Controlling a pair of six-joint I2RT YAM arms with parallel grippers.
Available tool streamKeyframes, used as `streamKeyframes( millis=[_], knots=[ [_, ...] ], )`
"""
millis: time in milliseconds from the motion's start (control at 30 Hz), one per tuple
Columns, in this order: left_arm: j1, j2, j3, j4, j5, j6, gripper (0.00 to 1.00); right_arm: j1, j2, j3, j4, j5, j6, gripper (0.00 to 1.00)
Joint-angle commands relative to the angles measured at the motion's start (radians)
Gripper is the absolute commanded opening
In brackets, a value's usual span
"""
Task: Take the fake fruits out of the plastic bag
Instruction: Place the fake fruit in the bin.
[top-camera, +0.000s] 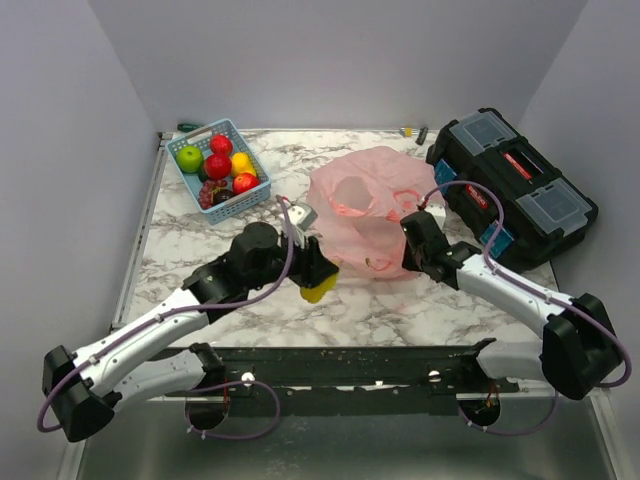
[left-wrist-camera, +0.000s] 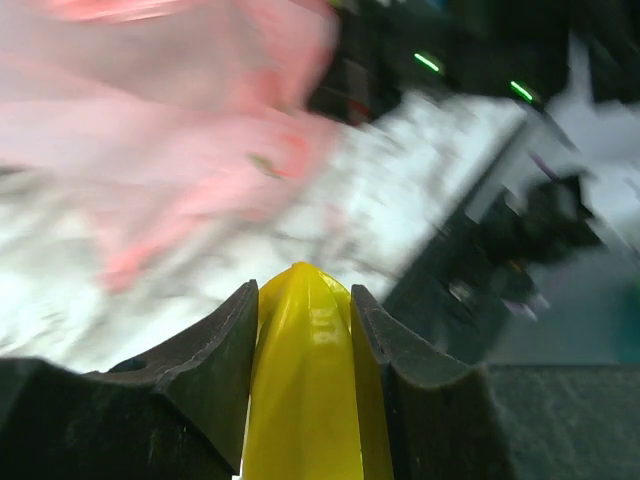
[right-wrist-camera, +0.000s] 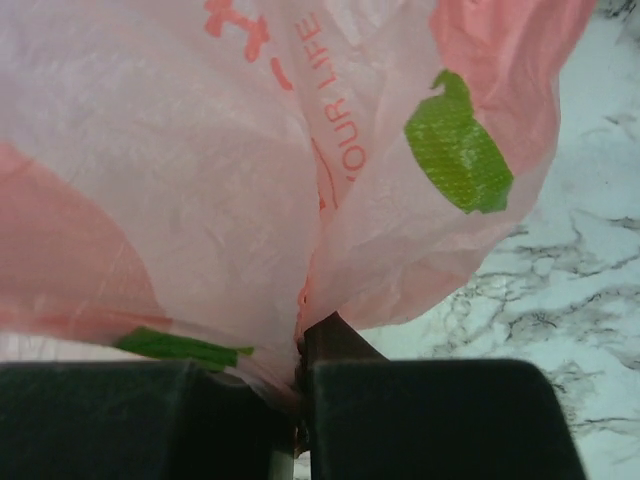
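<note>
Left gripper (top-camera: 318, 278) is clamped on a glossy yellow fruit (left-wrist-camera: 305, 400). It's smooth plastic, ridged, with a pointed tip, and it sits right at the 7 o'clock edge of the plastic bag (top-camera: 365, 200). The bag is thin, crinkly translucent pink film, slumped mid-table on the marble-pattern table (top-camera: 400, 310). Right gripper (right-wrist-camera: 303, 345) is nearly closed, pinching a fold of bag film at its 4 o'clock side. Other fake fruits (top-camera: 217, 165), round and shiny, fill the light blue slotted basket (top-camera: 242, 200) at 10 o'clock.

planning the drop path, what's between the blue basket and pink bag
only bare marble table, in the top view; the left gripper with its yellow fruit hangs just nearer
</note>
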Motion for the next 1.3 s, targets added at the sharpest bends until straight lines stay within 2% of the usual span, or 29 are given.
streamKeyframes(
  millis=[0, 100, 200, 267, 333, 433, 667, 767, 833, 967, 1167, 1267],
  knots=[
    [0.133, -0.071, 0.087, -0.195, -0.464, -0.044, 0.00, 0.001, -0.075, -0.042, -0.025, -0.065, 0.003, 0.13],
    [0.259, -0.089, 0.116, -0.175, -0.499, -0.095, 0.00, 0.001, -0.140, -0.052, -0.043, -0.070, -0.009, 0.27],
    [0.359, -0.074, 0.134, -0.111, -0.502, -0.132, 0.00, 0.001, -0.208, -0.074, -0.022, -0.109, -0.016, 0.45],
    [0.416, -0.029, 0.152, -0.075, -0.507, -0.155, 0.00, 0.001, -0.252, -0.094, 0.005, -0.129, -0.030, 0.64],
    [0.491, 0.040, 0.191, -0.074, -0.490, -0.209, 0.00, 0.001, -0.303, -0.119, 0.037, -0.140, -0.044, 0.79],
    [0.601, 0.166, 0.236, -0.034, -0.459, -0.280, 0.00, 0.001, -0.360, -0.151, 0.077, -0.155, -0.059, 0.90],
    [0.860, 0.496, 0.365, 0.061, -0.378, -0.369, 0.00, 0.002, -0.425, -0.184, 0.131, -0.177, -0.088, 0.92],
    [0.935, 0.605, 0.424, 0.105, -0.397, -0.341, 0.00, 0.002, -0.407, -0.175, 0.122, -0.184, -0.088, 0.92],
    [0.959, 0.686, 0.513, 0.071, -0.398, -0.273, 0.00, 0.002, -0.402, -0.177, 0.123, -0.201, -0.088, 0.92],
    [0.979, 0.835, 0.701, -0.121, -0.390, -0.220, 0.00, 0.002, -0.404, -0.180, 0.128, -0.215, -0.089, 0.92],
    [1.028, 0.909, 0.736, -0.144, -0.404, -0.267, 0.00, 0.002, -0.396, -0.179, 0.130, -0.227, -0.089, 0.92],
    [1.039, 0.956, 0.800, -0.184, -0.399, -0.250, 0.05, 0.002, -0.393, -0.181, 0.128, -0.235, -0.086, 0.92]
  ],
)
